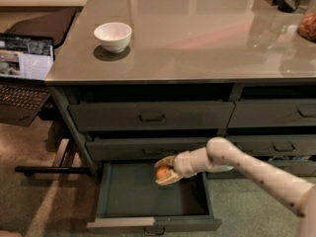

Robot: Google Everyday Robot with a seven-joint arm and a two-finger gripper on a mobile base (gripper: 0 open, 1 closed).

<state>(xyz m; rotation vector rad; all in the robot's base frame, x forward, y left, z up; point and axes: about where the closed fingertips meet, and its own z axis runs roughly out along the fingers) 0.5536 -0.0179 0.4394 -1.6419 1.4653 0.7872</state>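
Your tool [163,171] is clamped around an orange [161,173], one finger above it and one below. It holds the fruit over the rear part of the open bottom drawer [148,223]. A white bowl [113,35] stands on the table [207,38], high above the drawer's left side.

— Where is the arm?
— The cream, speckled robot arm [256,169] reaches leftward from near right, elbow raised. Its tan two-finger gripper [165,170] hangs low at centre, fingers closed in a grasp.
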